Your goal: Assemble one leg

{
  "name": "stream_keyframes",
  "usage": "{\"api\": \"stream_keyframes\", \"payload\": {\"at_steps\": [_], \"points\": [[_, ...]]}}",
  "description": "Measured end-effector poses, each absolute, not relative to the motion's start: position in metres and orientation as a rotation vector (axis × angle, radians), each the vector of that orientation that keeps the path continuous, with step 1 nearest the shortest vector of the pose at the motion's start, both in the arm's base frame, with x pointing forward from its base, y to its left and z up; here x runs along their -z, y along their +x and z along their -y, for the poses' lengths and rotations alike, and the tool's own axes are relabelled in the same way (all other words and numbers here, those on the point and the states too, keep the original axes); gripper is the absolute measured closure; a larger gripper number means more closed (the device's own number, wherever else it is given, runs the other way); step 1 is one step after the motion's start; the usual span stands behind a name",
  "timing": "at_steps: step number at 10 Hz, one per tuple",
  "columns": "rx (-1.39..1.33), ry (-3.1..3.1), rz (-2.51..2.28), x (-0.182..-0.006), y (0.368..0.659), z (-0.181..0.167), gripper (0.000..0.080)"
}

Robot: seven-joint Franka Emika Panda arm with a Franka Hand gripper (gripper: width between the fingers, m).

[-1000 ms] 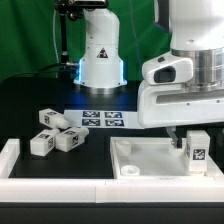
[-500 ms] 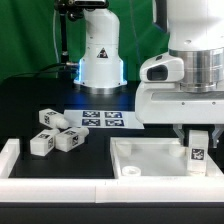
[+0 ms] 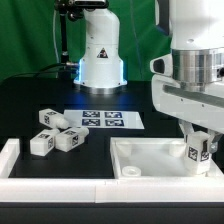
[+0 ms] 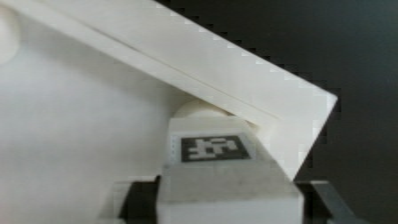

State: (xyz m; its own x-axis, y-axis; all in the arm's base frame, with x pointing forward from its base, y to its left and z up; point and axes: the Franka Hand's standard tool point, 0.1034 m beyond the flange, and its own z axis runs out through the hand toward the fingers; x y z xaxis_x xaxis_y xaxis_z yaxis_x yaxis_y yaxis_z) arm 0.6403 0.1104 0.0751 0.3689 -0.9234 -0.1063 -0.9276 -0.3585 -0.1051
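Black desk (image 3: 30,100) fills the scene, with green cloth hanging behind it. Nearest the camera, a white rim strip (image 3: 60,186) runs along the desk's front edge and turns up at the exterior view's left.

Just behind it, toward the exterior view's right, lies the white panel (image 3: 150,158). It is rimmed and has a round socket (image 3: 128,171) at its near corner.

Over the panel's near corner on the exterior view's right, the pincer (image 3: 197,141) hangs straight down from the arm. It is pinching the leg (image 3: 197,154) between its two fingers.

The leg stands upright, with a tag facing the camera. In the wrist view the leg (image 4: 214,150) sits right inside the panel's corner, and dark fingers (image 4: 139,200) press both of its sides. Its lower end seems to meet the panel, but the contact itself is hidden.

Farther back on the exterior view's left, three loose legs (image 3: 68,139) lie clustered on the desk, well apart from the panel. Behind them lies the marker board (image 3: 103,119), flat on the desk. Beyond that stands a white robot base (image 3: 100,55).
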Motion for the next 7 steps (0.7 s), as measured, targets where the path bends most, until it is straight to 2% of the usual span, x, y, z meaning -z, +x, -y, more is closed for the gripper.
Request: {"api": "stream_keyframes", "payload": {"at_steps": [3, 4, 5, 6, 7], "points": [[-0.052, -2.438, -1.726, -0.0748, 0.6406, -0.1087, 0.051], [-0.043, -2.488, -1.661, -0.0744, 0.6401, -0.1093, 0.0331], [-0.023, -2.625, -1.446, -0.0733, 0.6386, -0.1122, 0.0213], [-0.015, -2.757, -1.191, -0.0746, 0.6385, -0.1119, 0.0213], [-0.007, -2.861, -0.962, -0.0755, 0.6377, -0.1141, 0.0163]]}}
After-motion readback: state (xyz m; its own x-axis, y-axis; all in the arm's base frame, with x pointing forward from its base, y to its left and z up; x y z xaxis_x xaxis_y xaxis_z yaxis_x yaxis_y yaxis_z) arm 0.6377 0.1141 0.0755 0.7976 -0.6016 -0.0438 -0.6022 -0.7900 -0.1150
